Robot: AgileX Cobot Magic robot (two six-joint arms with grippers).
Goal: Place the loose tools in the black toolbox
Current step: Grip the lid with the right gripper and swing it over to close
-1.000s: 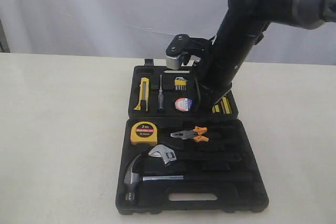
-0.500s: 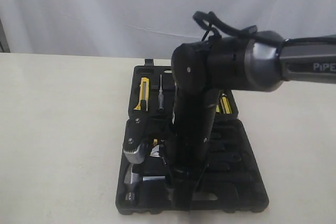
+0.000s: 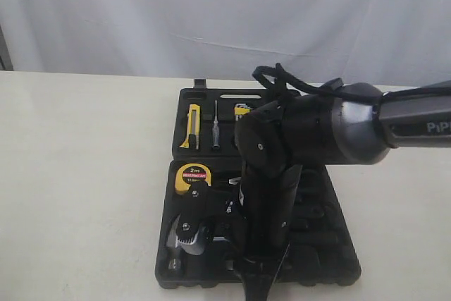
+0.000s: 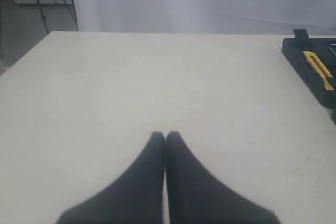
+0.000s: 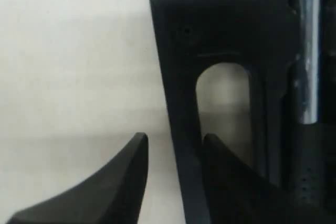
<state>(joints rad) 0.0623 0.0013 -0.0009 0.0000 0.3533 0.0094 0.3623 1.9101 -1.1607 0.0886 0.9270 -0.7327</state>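
The tape measure (image 3: pixel 193 177) reads "2m" and sits in the far-left corner of the black toolbox's (image 3: pixel 331 259) handle half. The right arm (image 3: pixel 338 132) bears the letters "PiP", cut off by the frame. The utility knife (image 3: pixel 193 126) lies along the far half's left edge, its long axis running near to far. The right gripper (image 5: pixel 174 139) stands parted astride the toolbox's front rim at the handle cutout (image 5: pixel 223 93). A second ago it was over the far half; the arm now covers the middle of both halves. The left gripper (image 4: pixel 165 136), fingers pressed together, hangs over the bare table (image 4: pixel 131 77).
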